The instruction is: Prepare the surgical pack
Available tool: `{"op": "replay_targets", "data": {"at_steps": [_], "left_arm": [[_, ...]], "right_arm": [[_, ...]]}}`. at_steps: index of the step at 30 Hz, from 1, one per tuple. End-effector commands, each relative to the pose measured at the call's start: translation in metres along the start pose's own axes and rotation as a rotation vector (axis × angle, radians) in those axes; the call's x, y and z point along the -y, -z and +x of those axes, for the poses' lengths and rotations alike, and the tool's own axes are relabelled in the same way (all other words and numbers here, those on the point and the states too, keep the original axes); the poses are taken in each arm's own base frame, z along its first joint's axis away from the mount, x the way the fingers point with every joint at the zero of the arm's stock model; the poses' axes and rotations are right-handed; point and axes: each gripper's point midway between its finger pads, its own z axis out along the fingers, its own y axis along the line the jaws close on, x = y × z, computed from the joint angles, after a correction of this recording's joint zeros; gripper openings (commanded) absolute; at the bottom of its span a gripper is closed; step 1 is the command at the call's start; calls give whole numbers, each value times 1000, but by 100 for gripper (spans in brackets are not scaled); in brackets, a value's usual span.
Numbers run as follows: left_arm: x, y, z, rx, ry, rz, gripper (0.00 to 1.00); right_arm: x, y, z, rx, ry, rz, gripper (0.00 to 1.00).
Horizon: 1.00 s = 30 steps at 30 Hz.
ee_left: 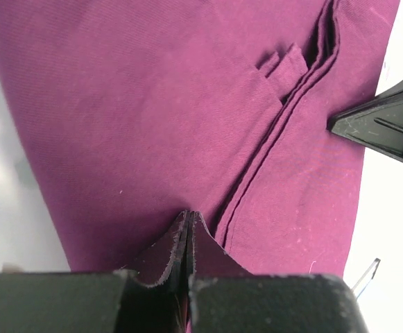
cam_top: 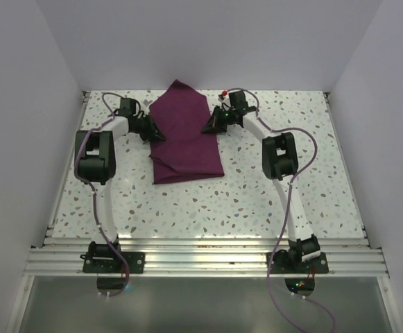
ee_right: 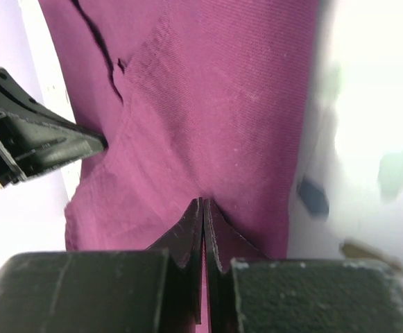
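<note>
Left pincer, right pincer pinching pack edges

Arms extended; left gripper, right gripper clamped shut.

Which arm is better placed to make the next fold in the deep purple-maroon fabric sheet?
Left, narrowly. The left gripper and right gripper are each shut on opposite side edges of the sheet, but the left pinches beside the stacked fold layers.
</note>
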Motion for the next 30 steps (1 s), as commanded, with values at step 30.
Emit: {"op": "replay_targets", "data": {"at_steps": [30], "left_arm": [[-3, 70, 17, 64, -147, -120, 0]], "right_arm": [[-48, 58, 42, -69, 67, -79, 0]]}}
